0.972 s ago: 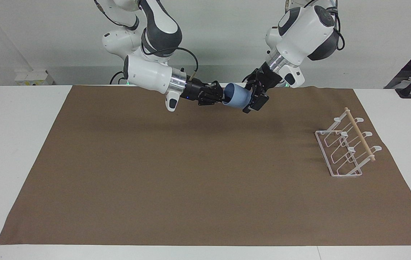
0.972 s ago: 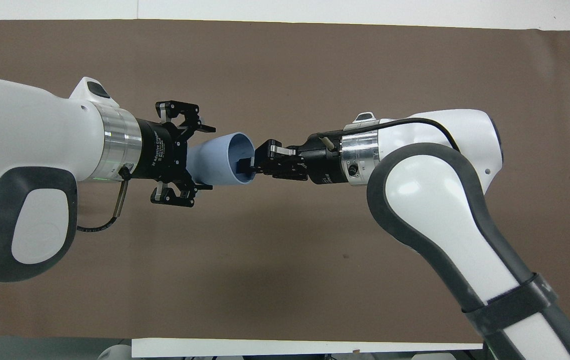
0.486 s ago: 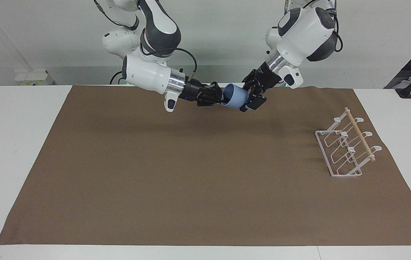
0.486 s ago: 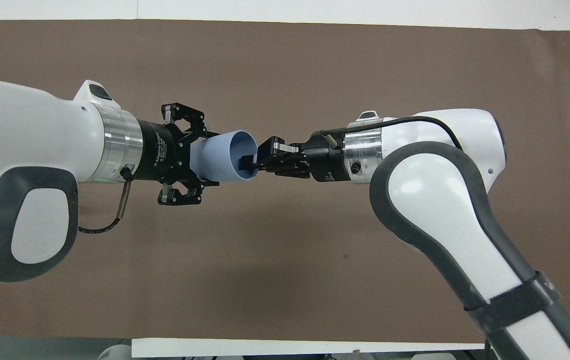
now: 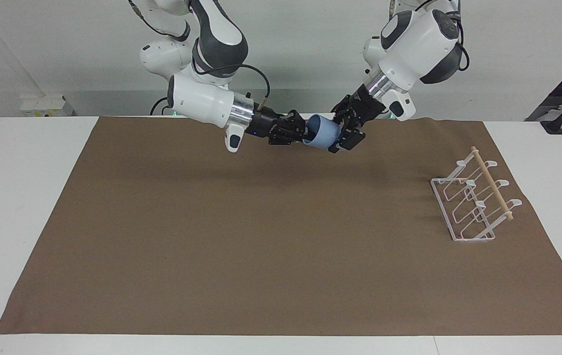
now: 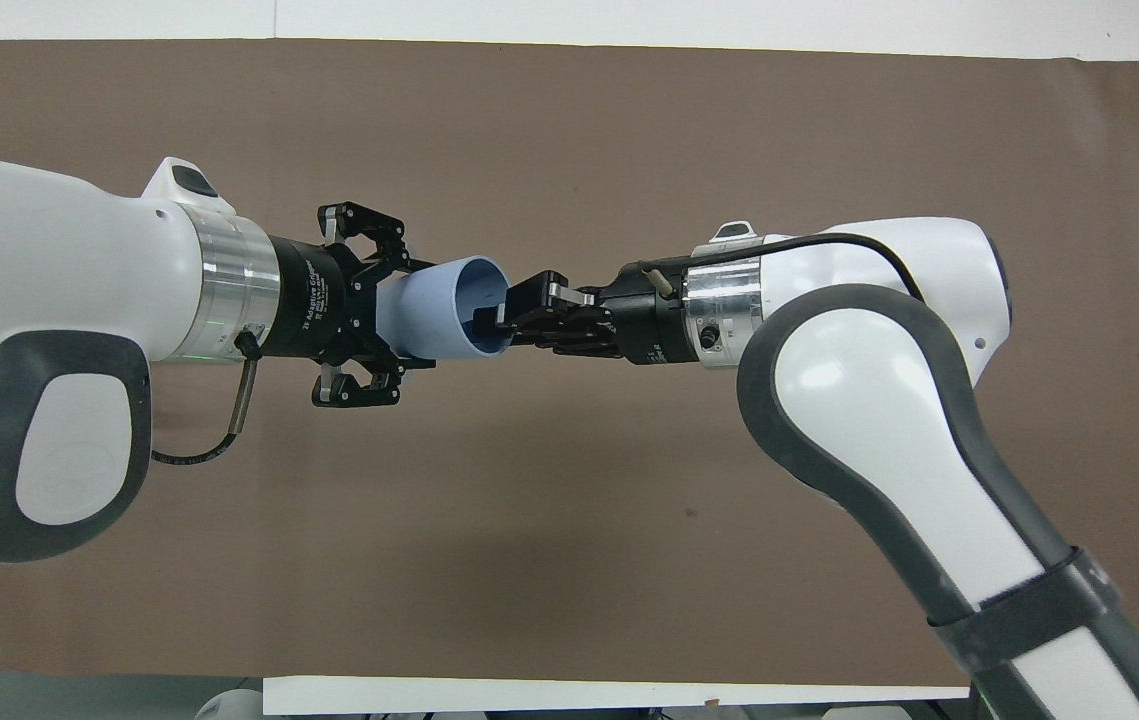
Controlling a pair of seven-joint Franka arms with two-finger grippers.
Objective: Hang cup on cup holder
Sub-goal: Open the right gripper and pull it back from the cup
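Two claws meet at a small light-blue plastic cup (image 5: 323,135) held up in the air.

The left claw (image 6: 399,316) is clenched around the narrow bottom end of the cup, and that end is mostly hidden by the black fingers. The cup lies on its side, plain and smooth, with its wide round mouth facing the right claw (image 6: 494,322). The tips of the right claw reach into the mouth at the rim, and I cannot tell if they pinch it or have let go. The cup is over the brown mat (image 5: 241,236), near its middle from front to back. The white wire cup holder with a wooden stick (image 5: 474,199) stands near the mat's edge at the left arm's end of the bench.
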